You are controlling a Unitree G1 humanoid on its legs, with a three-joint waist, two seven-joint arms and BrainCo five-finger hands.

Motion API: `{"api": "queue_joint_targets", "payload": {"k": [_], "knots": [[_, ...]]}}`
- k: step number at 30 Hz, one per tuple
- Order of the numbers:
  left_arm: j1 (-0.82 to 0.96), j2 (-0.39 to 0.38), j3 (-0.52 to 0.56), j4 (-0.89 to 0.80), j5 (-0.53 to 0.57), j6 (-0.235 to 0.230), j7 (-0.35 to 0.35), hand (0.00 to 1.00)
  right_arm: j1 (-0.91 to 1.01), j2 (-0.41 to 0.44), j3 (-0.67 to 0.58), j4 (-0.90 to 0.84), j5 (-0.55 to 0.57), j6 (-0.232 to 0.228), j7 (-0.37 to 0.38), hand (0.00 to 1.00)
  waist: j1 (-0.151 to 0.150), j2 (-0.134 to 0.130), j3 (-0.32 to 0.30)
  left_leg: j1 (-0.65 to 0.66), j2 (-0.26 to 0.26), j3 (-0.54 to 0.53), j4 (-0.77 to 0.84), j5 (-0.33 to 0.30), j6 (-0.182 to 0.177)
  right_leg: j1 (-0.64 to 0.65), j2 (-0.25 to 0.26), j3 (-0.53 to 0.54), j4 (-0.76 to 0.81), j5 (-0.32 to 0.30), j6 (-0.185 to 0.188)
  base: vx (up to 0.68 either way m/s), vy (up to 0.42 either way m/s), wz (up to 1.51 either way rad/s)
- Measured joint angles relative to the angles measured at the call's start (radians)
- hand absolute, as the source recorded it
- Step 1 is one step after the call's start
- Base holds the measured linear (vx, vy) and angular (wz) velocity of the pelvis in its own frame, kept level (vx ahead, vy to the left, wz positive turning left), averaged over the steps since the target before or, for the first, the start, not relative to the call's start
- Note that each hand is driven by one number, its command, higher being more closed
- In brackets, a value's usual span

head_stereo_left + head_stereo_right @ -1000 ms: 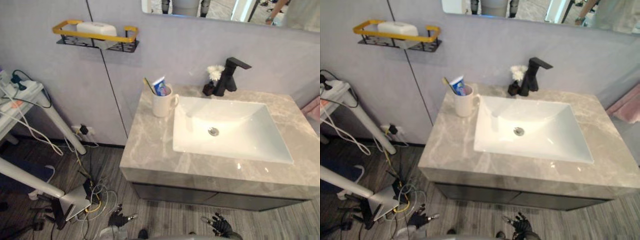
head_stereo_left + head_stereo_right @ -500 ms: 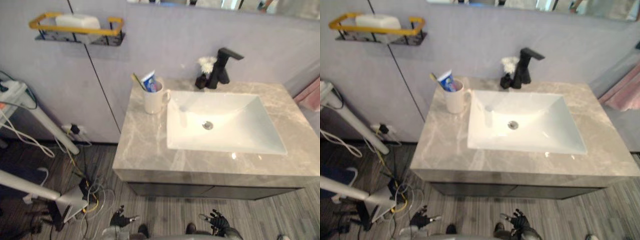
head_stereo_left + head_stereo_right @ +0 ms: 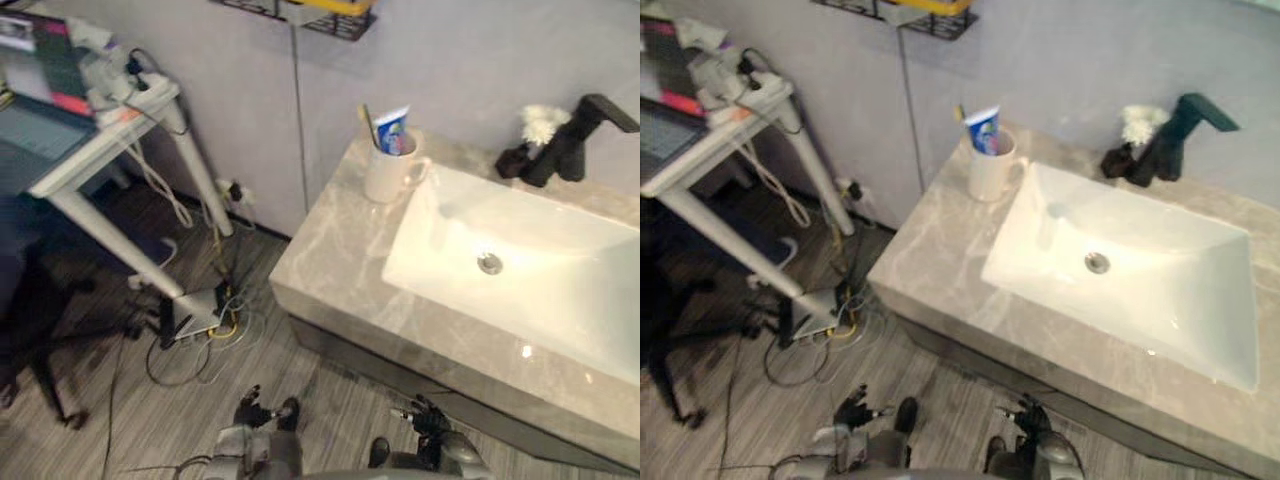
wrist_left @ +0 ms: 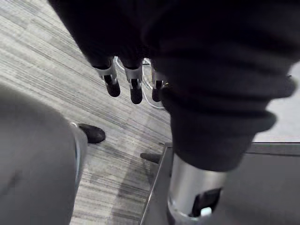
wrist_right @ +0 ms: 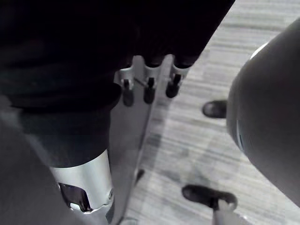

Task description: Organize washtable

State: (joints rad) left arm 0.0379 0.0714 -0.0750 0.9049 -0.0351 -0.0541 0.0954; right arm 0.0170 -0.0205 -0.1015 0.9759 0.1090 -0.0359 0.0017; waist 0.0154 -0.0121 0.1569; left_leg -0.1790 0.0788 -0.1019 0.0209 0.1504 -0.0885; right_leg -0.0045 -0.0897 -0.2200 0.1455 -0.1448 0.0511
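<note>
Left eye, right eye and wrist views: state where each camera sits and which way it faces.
Left eye view: on the head, looking down at the washtable, mug and sink; left hand and right hand at the bottom edge.
Right eye view: beside it, same scene slightly offset.
Left wrist view: on the left wrist, facing along its relaxed fingers down at the floor.
Right wrist view: on the right wrist, likewise past its fingers at the floor.
Shared: both eyes show the mug; both wrists the floor.
</note>
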Motion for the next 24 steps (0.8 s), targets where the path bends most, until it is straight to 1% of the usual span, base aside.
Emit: {"api": "queue_joint_targets", "payload": {"k": [1,2,3,4,6,7,8,9,10,11,12,14,16,17,18,19,20,21,22,23,24], "knots": [[-0.007,-0.006,-0.007,0.001,0.000,0.000,-0.001,0.00,0.000,-0.002,-0.001,-0.003,0.000,-0.002,0.000,0.00,-0.003,-0.006,0.007,-0.004,0.011,0.079,-0.002,-0.004,0.007,-0.007,-0.001,-0.026,0.002,0.001,-0.013,-0.23,-0.026,0.58],[-0.023,-0.010,-0.006,0.009,0.000,0.003,0.000,0.00,0.008,0.002,-0.006,-0.016,0.000,-0.005,0.001,0.00,-0.007,-0.012,0.013,-0.039,0.010,0.201,0.114,-0.077,0.040,-0.029,-0.021,-0.056,0.019,-0.002,-0.018,-0.17,-0.001,0.50],[-0.030,-0.010,-0.006,0.008,0.000,0.002,-0.001,0.00,0.017,0.001,-0.008,-0.026,0.000,-0.005,0.001,0.00,-0.009,-0.022,0.017,-0.054,0.006,0.248,0.186,-0.114,0.062,-0.037,-0.037,-0.066,0.032,-0.003,-0.019,-0.17,0.011,0.64],[-0.038,-0.010,-0.002,0.008,0.005,0.000,-0.001,0.00,0.045,-0.012,-0.015,-0.062,-0.002,-0.006,0.003,0.00,-0.018,-0.036,0.026,-0.069,0.010,0.322,0.383,-0.222,0.085,-0.051,-0.073,-0.087,0.046,-0.007,-0.021,-0.08,0.021,0.54],[-0.037,-0.013,-0.002,0.009,0.009,0.000,-0.001,0.00,0.063,-0.026,-0.019,-0.067,-0.002,-0.006,0.003,0.00,-0.032,-0.019,0.023,-0.060,0.027,0.334,0.436,-0.279,0.082,-0.055,-0.076,-0.107,0.053,-0.010,-0.014,-0.05,0.093,0.49],[-0.037,-0.015,-0.001,0.009,0.009,-0.001,-0.001,0.00,0.071,-0.033,-0.030,-0.070,0.004,-0.007,0.003,0.00,-0.035,0.009,0.022,-0.043,0.035,0.339,0.413,-0.318,0.063,-0.065,-0.071,-0.115,0.076,-0.021,0.004,-0.04,0.174,0.47],[-0.038,-0.017,-0.003,0.013,0.009,0.000,-0.001,0.00,0.066,-0.037,-0.044,-0.069,0.000,-0.006,0.002,0.00,-0.036,0.015,0.027,-0.029,0.029,0.339,0.360,-0.354,0.082,-0.076,-0.066,-0.127,0.103,-0.033,0.024,-0.06,0.190,0.57],[-0.036,-0.009,-0.006,0.022,0.011,0.000,-0.002,0.00,0.071,-0.023,-0.048,-0.059,-0.001,-0.006,0.003,0.00,-0.034,-0.001,0.028,-0.013,0.004,0.337,0.314,-0.351,0.084,-0.071,-0.083,-0.132,0.099,-0.031,0.028,-0.05,0.133,0.43],[-0.031,-0.005,-0.005,0.022,0.011,0.000,-0.002,0.00,0.074,-0.016,-0.048,-0.056,-0.002,-0.006,0.003,0.00,-0.025,-0.002,0.027,0.000,-0.012,0.336,0.286,-0.342,0.088,-0.064,-0.088,-0.132,0.089,-0.028,0.033,0.00,0.126,0.45],[-0.017,-0.001,-0.003,0.021,0.013,0.000,-0.001,0.00,0.077,-0.008,-0.047,-0.057,-0.003,-0.007,0.003,0.00,-0.024,-0.017,0.016,0.029,-0.041,0.322,0.237,-0.317,0.098,-0.039,-0.095,-0.126,0.060,-0.021,0.044,0.03,0.128,0.46],[-0.012,0.002,-0.007,0.026,0.027,0.000,-0.002,0.00,0.078,-0.007,-0.045,-0.056,-0.005,-0.007,0.003,0.00,-0.025,-0.013,0.010,0.048,-0.067,0.309,0.195,-0.299,0.108,-0.026,-0.105,-0.122,0.037,-0.014,0.054,0.03,0.103,0.50],[-0.009,0.002,-0.010,0.033,0.046,0.000,-0.002,0.00,0.065,-0.007,-0.045,-0.051,-0.012,-0.007,0.003,0.00,-0.024,-0.016,-0.001,0.052,-0.088,0.296,0.173,-0.292,0.117,-0.011,-0.110,-0.116,0.011,-0.005,0.063,0.07,0.088,0.31],[-0.008,0.002,-0.010,0.038,0.050,0.001,-0.003,0.00,0.046,-0.003,-0.040,-0.047,-0.027,-0.007,0.004,0.00,-0.020,-0.009,-0.002,0.048,-0.100,0.295,0.171,-0.289,0.122,-0.005,-0.117,-0.120,-0.009,0.006,0.076,0.12,0.086,0.10],[-0.006,0.005,-0.010,0.038,0.051,0.000,-0.003,0.00,0.041,0.003,-0.037,-0.045,-0.037,-0.007,0.004,0.00,-0.013,-0.009,-0.002,0.051,-0.106,0.293,0.178,-0.294,0.131,0.003,-0.122,-0.125,-0.016,0.007,0.079,0.13,0.038,0.05],[-0.004,0.010,-0.010,0.038,0.051,0.000,-0.004,0.00,0.032,0.005,-0.037,-0.035,-0.042,-0.007,0.004,0.00,-0.006,-0.009,-0.002,0.049,-0.112,0.293,0.197,-0.313,0.146,0.007,-0.129,-0.129,-0.005,0.000,0.086,0.14,0.039,0.05],[-0.004,0.009,-0.010,0.037,0.051,0.000,-0.006,0.00,0.029,0.005,-0.037,-0.026,-0.043,-0.007,0.004,0.00,-0.002,-0.011,-0.001,0.048,-0.112,0.293,0.210,-0.326,0.147,0.008,-0.135,-0.132,0.009,-0.008,0.096,0.15,0.026,0.10],[-0.004,0.009,-0.010,0.034,0.051,-0.001,-0.007,0.00,0.023,0.005,-0.035,-0.015,-0.044,-0.006,0.004,0.00,-0.002,-0.013,-0.002,0.047,-0.116,0.284,0.230,-0.349,0.152,0.007,-0.146,-0.134,0.046,-0.023,0.103,0.14,0.026,0.17],[-0.003,0.007,-0.010,0.034,0.050,-0.001,-0.007,0.00,0.017,0.003,-0.031,-0.010,-0.050,-0.005,0.004,0.00,-0.003,-0.008,-0.002,0.041,-0.118,0.262,0.260,-0.379,0.157,-0.015,-0.163,-0.130,0.144,-0.040,0.107,0.13,0.037,0.22],[-0.001,0.003,-0.010,0.034,0.050,-0.001,-0.008,0.00,0.016,0.002,-0.024,-0.012,-0.052,-0.005,0.004,0.00,-0.004,-0.002,-0.005,0.044,-0.118,0.251,0.268,-0.388,0.159,-0.034,-0.170,-0.128,0.203,-0.041,0.106,0.15,0.078,0.59],[0.001,0.000,-0.011,0.030,0.049,-0.001,-0.008,0.00,0.012,-0.005,-0.016,-0.022,-0.063,-0.008,0.006,0.00,-0.008,-0.004,-0.005,0.080,-0.128,0.198,0.274,-0.404,0.172,-0.115,-0.202,-0.084,0.456,-0.027,0.083,0.24,0.066,0.90],[0.001,0.001,-0.014,0.029,0.048,0.000,-0.007,0.00,0.013,-0.011,-0.015,-0.018,-0.065,-0.010,0.006,0.00,-0.014,-0.001,0.000,0.090,-0.129,0.156,0.285,-0.408,0.174,-0.158,-0.186,-0.027,0.536,-0.081,0.083,0.29,0.024,1.18]]}}
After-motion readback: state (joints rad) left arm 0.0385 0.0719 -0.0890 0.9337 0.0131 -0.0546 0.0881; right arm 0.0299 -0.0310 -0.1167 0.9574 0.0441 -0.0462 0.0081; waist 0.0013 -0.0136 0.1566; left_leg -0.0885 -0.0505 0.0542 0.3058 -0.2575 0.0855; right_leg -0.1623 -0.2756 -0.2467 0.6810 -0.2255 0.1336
